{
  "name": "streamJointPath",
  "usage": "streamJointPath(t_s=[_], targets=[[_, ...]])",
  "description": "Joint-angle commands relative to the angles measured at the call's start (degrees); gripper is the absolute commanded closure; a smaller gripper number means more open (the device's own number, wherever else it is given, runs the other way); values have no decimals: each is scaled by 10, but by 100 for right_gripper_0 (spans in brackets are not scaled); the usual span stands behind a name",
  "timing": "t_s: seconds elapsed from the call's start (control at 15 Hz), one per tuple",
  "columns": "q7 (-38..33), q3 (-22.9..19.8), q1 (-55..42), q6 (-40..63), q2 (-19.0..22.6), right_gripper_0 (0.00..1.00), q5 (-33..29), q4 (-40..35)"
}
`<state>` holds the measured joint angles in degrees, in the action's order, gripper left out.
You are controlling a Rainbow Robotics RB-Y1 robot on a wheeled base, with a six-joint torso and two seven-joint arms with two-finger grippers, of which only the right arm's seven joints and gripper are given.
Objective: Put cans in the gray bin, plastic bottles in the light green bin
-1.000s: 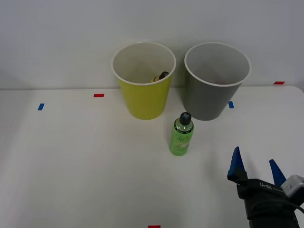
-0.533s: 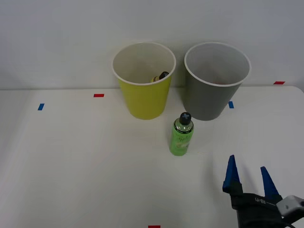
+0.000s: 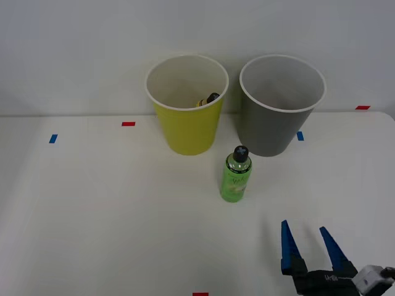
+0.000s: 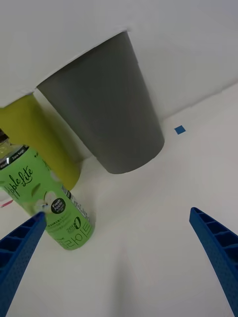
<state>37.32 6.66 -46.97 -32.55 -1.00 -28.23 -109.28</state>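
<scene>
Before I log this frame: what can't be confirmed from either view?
- Gray bin contents: front view, its wall hides the bottom.
- Bottle in the light green bin: just a dark cap above the rim.
- Green bottle cap: cut off by the wrist view's edge.

Lab: bare white table (image 3: 92, 203), tape marks (image 3: 128, 124)

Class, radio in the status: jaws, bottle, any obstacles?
Right gripper open, empty. Green bottle upright on table, before the bins. Nothing between them.
</scene>
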Motion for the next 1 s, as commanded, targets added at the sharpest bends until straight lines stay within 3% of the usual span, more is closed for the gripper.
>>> streamJointPath(t_s=[0.07, 0.27, 0.4, 1.0], targets=[[-58, -16, 2, -29, 0, 0, -130, -1], [-91, -46, 12, -75, 0, 0, -213, -1], [-87, -50, 18, -76, 5, 0, -212, -1], [-102, -41, 6, -75, 46, 0, -58, 0]])
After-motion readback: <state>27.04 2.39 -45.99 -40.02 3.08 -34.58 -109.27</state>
